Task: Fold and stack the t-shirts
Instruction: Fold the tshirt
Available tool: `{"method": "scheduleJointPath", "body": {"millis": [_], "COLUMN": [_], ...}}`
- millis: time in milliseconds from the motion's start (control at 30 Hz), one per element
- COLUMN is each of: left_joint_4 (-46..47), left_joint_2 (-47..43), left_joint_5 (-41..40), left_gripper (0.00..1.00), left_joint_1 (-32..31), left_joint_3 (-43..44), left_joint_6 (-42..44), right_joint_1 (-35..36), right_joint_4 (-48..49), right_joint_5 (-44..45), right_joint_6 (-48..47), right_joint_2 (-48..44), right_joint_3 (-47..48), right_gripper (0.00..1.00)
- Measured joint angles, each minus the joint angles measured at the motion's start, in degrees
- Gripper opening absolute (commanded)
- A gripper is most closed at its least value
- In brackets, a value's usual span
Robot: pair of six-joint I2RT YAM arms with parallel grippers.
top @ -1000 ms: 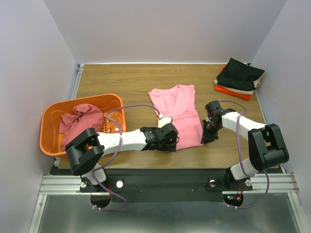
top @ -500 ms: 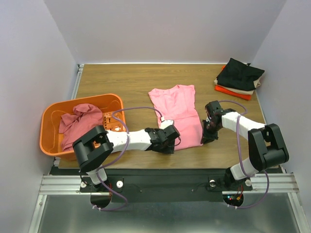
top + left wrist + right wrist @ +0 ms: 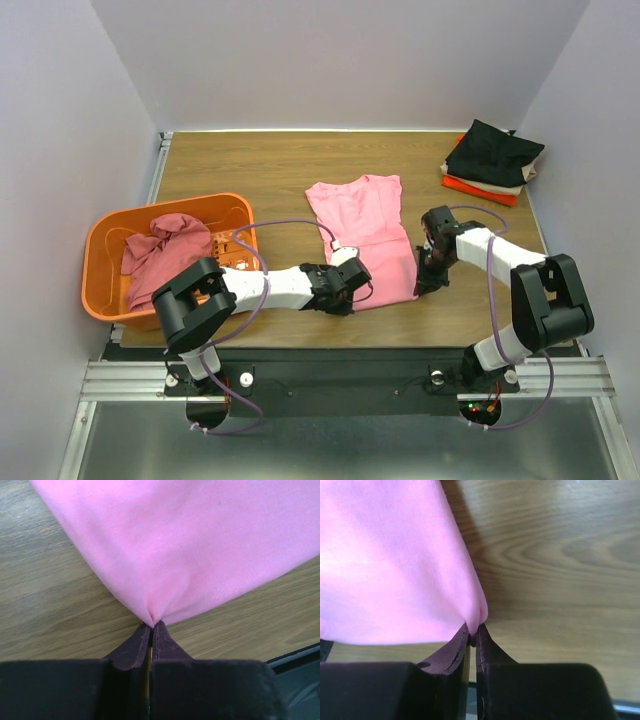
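Orange slotted basket (image 3: 100, 262) at far left of the wooden counter (image 3: 250, 170), darker rose t-shirt (image 3: 160, 252) crumpled inside. Next along, down at the near edge: left claw (image 3: 350, 297), clamped tight on the near-left hem corner of the light pink t-shirt (image 3: 365, 230), cloth puckered to a point right at the pinch. Flat across mid-counter, that pink cloth, stretching away toward the far side. Then right claw (image 3: 428, 284), gripping the near-right hem corner the same way, fabric bunched between closed fingers (image 3: 450, 652). And far right, well apart at the back corner, a folded stack: black t-shirt (image 3: 492, 150) on top, beige t-shirt (image 3: 528, 176) under it, red-orange t-shirt (image 3: 478, 189) at the bottom.
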Motion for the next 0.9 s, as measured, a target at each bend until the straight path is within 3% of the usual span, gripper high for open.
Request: {"method": "scheduleJointPath", "body": {"millis": [300, 600, 900], "left_joint_4": [-7.5, -13.8, -15.9], "left_joint_2": [-2.6, -7.9, -15.5], "left_joint_5": [3.9, 13.6, 23.1], "left_gripper": [0.0, 0.0, 0.0], "left_joint_1": [0.0, 0.0, 0.0], "left_joint_3": [4.4, 7.7, 9.1], "left_joint_6": [3.2, 3.9, -1.5], "right_joint_1": [0.0, 0.0, 0.0], "right_joint_4": [-12.1, -25.0, -33.9], "right_joint_5": [1.0, 1.3, -0.4], "right_joint_6": [-0.9, -1.0, -0.5], "right_joint_2": [-5.3, -12.4, -16.5], "right_joint_3": [9.9, 14.1, 20.3], "right_gripper": [0.0, 0.0, 0.0]}}
